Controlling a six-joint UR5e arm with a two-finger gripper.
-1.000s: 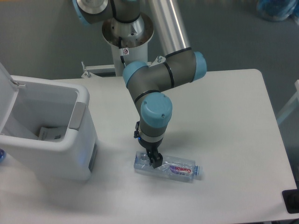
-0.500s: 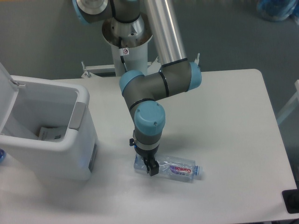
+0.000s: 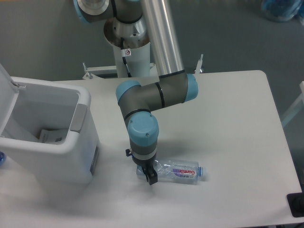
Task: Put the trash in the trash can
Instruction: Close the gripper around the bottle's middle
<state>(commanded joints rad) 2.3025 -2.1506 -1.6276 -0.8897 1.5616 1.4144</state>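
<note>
Jaws (image 3: 149, 175) point straight down at the tabletop (image 3: 228, 142), their dark tips set over the left, base end of the water bottle (image 3: 173, 172). From this angle the wrist hides most of the fingers, so I cannot tell whether they are clamped on the plastic or only straddling it — the tips do appear to touch or overlap the bottle's end.

Around the jaws: to their left, close by, stands the trash can (image 3: 71, 152), a white boxy bin with a grey handle panel facing the jaws and its lid (image 3: 5, 99) swung up and back on the far left side. Inside the open bin, low down, lies a small grey block-like piece. Behind the jaws rises the arm itself, its grey forearm and blue-capped joints bending over the tabletop from the pedestal (image 3: 130, 42) at the back edge. Between the jaws and the bin's open top is only the bin's near wall; nothing else lies on the surface beside them.

The bottle lies on its side, stretching from beneath the jaws out to the right, its red-and-blue label facing up and its cap end farthest from the jaws. It rests flat on the tabletop near the front edge, apart from the bin.
</note>
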